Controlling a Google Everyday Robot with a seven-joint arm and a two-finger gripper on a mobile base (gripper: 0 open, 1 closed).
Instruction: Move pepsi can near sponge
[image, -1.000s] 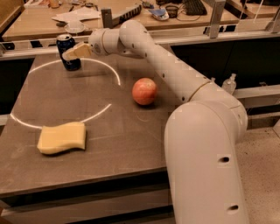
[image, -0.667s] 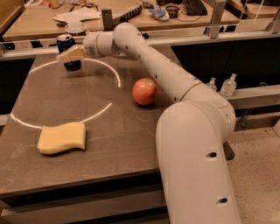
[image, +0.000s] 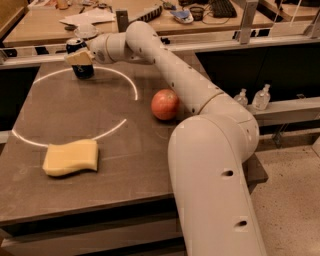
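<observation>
The pepsi can (image: 84, 72) is dark blue with a silver top and stands upright at the far left of the dark table (image: 130, 165). My gripper (image: 79, 57) is at the can, across the front of its upper half, with the arm stretched out from the right. The sponge (image: 70, 157) is pale yellow with wavy edges and lies flat at the near left of the table, well apart from the can.
A red apple (image: 165, 104) sits mid-table, right of the can and beside my arm. A white curved line (image: 131, 82) is marked on the tabletop. A cluttered bench (image: 165, 20) stands behind the table. Two small bottles (image: 253, 97) stand on a ledge at the right.
My gripper has moved slightly left, onto the front of the can. The can, sponge and apple have stayed in place.
</observation>
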